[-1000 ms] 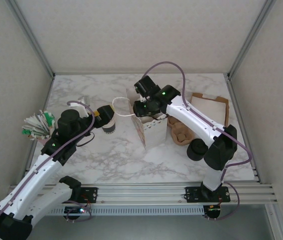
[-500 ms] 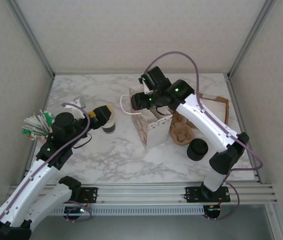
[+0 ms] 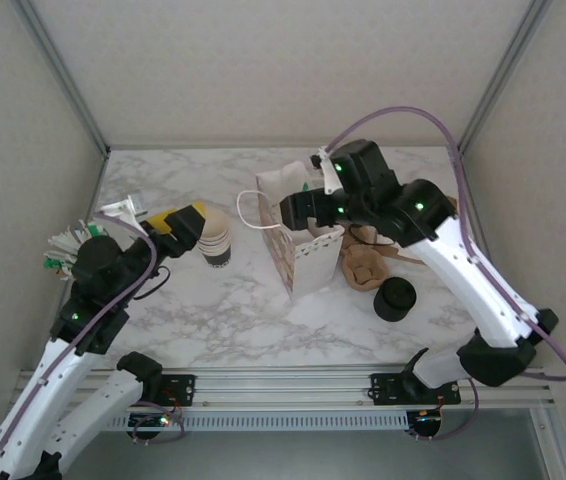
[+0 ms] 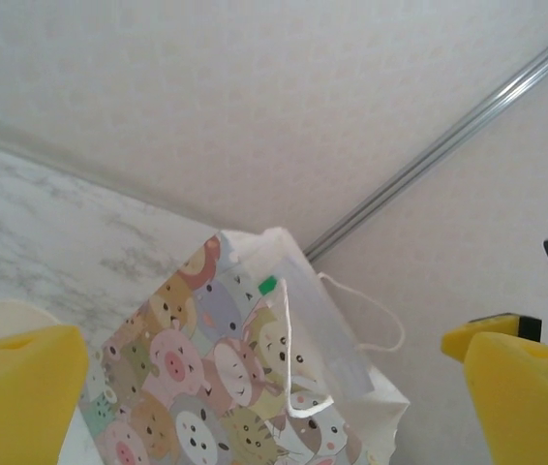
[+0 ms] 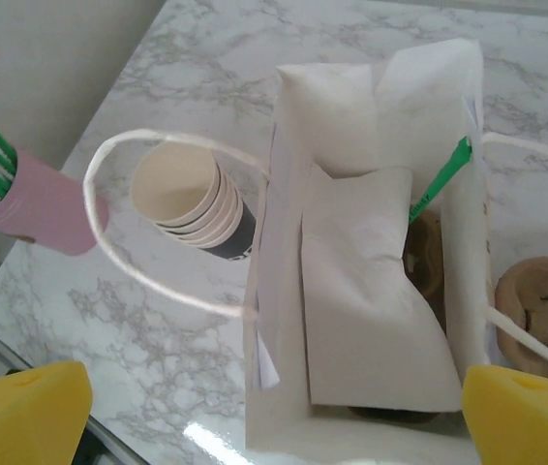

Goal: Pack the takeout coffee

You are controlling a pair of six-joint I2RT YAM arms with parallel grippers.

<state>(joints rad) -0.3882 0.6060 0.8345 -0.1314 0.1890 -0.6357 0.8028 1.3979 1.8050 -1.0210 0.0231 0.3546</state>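
Right pincer hangs above the open paper bag, pads far apart at either side of its view, nothing between them. Left pincer is likewise wide and empty, raised near the stack of lidless cups and looking at the bag's printed side.

Bag stands upright mid-desk, mouth up. Inside: a folded white paper covers most of the floor, and a green stick leans in the far corner. Something brown and dark shows under the paper's right edge, too hidden to name.

Lidded cup: location cannot be told. If it is in the bag, the paper hides it. The stack of black lids on the desk is a different item.

Handling, by judgement:
- Light if empty, top-heavy and prone to slosh if filled.
- Paper wall is soft and dents under a hard squeeze.
- Plastic lid is slick and can pop off, so it is a poor place to grip.
- Best hold: across the wall just under the lid, where the rolled rim stiffens it.
- Keep it upright and use modest force.
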